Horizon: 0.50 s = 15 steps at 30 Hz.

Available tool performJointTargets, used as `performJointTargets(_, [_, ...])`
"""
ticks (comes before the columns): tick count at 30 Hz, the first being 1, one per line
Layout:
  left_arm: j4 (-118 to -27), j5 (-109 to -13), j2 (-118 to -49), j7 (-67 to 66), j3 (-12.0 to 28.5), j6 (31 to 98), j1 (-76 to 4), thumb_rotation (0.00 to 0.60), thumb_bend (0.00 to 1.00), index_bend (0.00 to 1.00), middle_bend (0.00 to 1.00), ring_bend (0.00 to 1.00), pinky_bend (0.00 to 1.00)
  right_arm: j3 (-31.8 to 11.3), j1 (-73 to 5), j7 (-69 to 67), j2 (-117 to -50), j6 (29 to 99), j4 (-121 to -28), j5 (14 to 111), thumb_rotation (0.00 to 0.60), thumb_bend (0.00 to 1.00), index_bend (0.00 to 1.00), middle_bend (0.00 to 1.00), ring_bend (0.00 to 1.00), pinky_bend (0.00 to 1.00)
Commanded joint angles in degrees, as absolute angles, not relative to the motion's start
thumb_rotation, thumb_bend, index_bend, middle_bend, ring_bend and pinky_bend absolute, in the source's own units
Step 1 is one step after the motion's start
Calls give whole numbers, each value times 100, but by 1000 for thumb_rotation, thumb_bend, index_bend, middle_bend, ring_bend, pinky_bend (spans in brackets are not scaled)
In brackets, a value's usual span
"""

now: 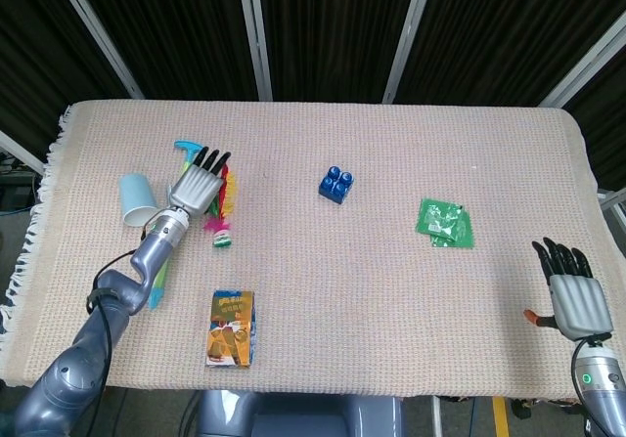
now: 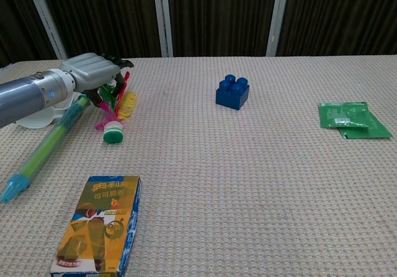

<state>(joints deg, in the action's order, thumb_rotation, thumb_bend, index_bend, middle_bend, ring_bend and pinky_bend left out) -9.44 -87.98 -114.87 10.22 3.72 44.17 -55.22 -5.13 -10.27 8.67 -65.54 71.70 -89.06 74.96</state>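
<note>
My left hand (image 1: pixel 199 185) (image 2: pixel 93 69) lies over the feathers of a shuttlecock (image 1: pixel 222 224) (image 2: pixel 113 130) at the table's left. Its fingers spread across the red, green and yellow feathers and press them together. The shuttlecock's green and white base pokes out toward the front. A green and blue tube toy (image 1: pixel 156 273) (image 2: pixel 44 148) lies just under my left wrist. A light blue cup (image 1: pixel 137 199) lies on its side beside the forearm. My right hand (image 1: pixel 576 296) hovers over the table's front right corner with its fingers straight and apart, holding nothing. The chest view does not show it.
A blue brick (image 1: pixel 335 184) (image 2: pixel 232 92) sits near the middle of the beige cloth (image 1: pixel 391 300). A green packet (image 1: pixel 446 223) (image 2: pixel 352 119) lies to the right. A colourful snack box (image 1: pixel 231 327) (image 2: pixel 96 224) lies at the front left.
</note>
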Motion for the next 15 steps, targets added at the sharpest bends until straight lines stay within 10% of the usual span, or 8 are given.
performJointTargets(1, [-952, -8810, -11472, 1197, 336, 4685, -5489, 600, 445, 622, 0, 0, 0, -510, -1049, 889, -6561, 7128, -8905, 7464, 600, 12, 0, 0, 0, 0])
performJointTargets(15, [-1792, -9131, -10893, 1386, 91, 6571, -5243, 600, 456, 619, 0, 0, 0, -460, -1035, 903, -6531, 7211, -9002, 7545, 600, 13, 0, 0, 0, 0])
